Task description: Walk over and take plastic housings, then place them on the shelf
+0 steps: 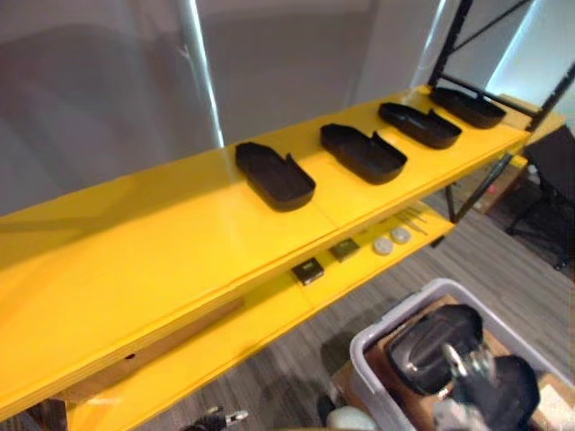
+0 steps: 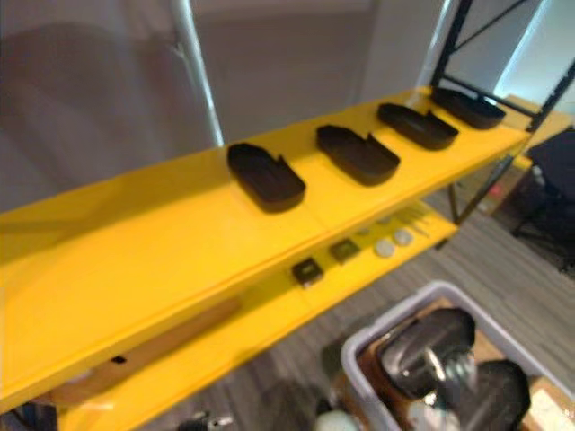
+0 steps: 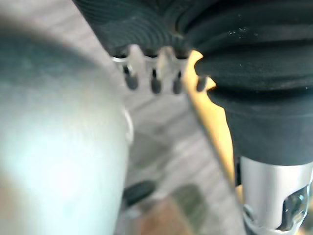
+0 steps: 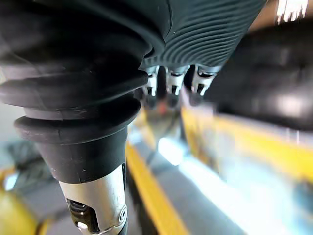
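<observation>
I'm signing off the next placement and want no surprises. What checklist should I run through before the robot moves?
1. Free room on the top shelf to the left of the four housings: ok.
2. The four housings lie apart in a row: ok.
3. A black housing waits in the bin: ok.
4. The right hand has a hold on that housing: no.
5. The left hand is free: ok.

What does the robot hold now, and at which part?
Nothing; the right hand is open over a black plastic housing in the bin.
</observation>
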